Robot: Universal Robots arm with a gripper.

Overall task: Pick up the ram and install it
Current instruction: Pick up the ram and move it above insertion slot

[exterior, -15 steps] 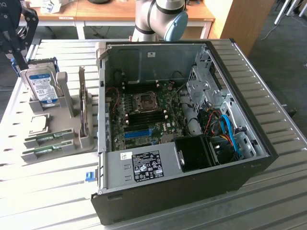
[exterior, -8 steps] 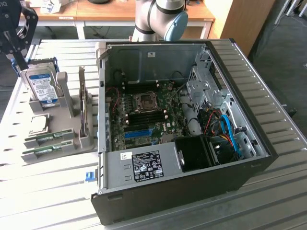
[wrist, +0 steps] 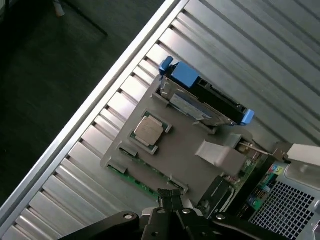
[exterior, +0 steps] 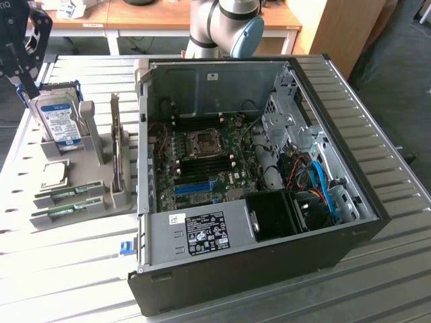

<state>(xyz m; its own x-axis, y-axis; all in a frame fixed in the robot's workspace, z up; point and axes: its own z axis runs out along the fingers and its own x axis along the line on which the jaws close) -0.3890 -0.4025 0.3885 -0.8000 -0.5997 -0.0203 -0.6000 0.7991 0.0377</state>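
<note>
- The ram (exterior: 67,210) lies flat in a slot at the near corner of the grey parts holder (exterior: 101,176), untouched, with a second ram stick (exterior: 73,194) in the next slot just beside it.
- On my exterior view both sticks run parallel, long axis along the holder's short edge. From the wrist view I get the ram (wrist: 137,184) as a thin green line hugging that same edge of the holder (wrist: 185,150).
- The relation I care about: the end effector (exterior: 25,84) hangs above the holder's far end, over the standing hard drive (exterior: 59,120). So the ram sits at the holder's opposite end, lower down and towards the exterior camera. I judge them well apart in height.
- In the wrist view the fingertips of the end effector (wrist: 170,199) line up over one end of the green strip, roughly square across its long axis. I read that as overlap in the picture, not contact.
- The end effector is fully closed, fingers together, with nothing between them and touching nothing.
- A processor chip (wrist: 149,130) rests on the holder between the ram slots and the hard drive (wrist: 205,97).
- The open computer case (exterior: 256,262) stands right beside the holder on the desk (exterior: 377,134), on the exterior view's right, with its motherboard (exterior: 202,155) exposed.
</note>
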